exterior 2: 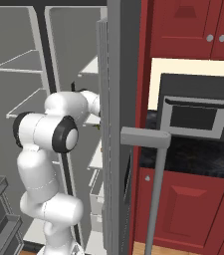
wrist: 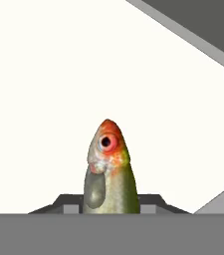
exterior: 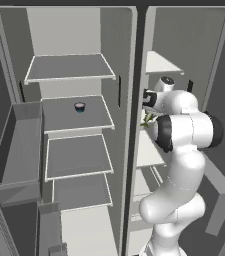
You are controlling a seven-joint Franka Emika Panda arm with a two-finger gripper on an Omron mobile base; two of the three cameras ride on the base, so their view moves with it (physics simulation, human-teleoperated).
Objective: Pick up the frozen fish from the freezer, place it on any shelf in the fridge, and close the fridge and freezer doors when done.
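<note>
The frozen fish [wrist: 108,169] stands head-up between my two dark fingertips, olive body, orange-red head and one round eye. My gripper [wrist: 108,205] is shut on the frozen fish, in front of a white freezer shelf [wrist: 83,74]. In the left base view my arm reaches into the freezer [exterior: 159,64], the narrow right compartment, and the fish [exterior: 147,120] shows as a greenish sliver just below the hand. The fridge [exterior: 76,117], the wider compartment on the left, has grey shelves. Both doors stand open: the fridge door [exterior: 19,145] at left, the freezer door [exterior 2: 116,124] at right.
A small dark cup [exterior: 79,106] sits on the fridge's second shelf. The freezer door's bar handle [exterior 2: 158,174] juts out to the right of my arm. Beyond it a toaster oven stands on a dark counter between red cabinets [exterior 2: 183,25].
</note>
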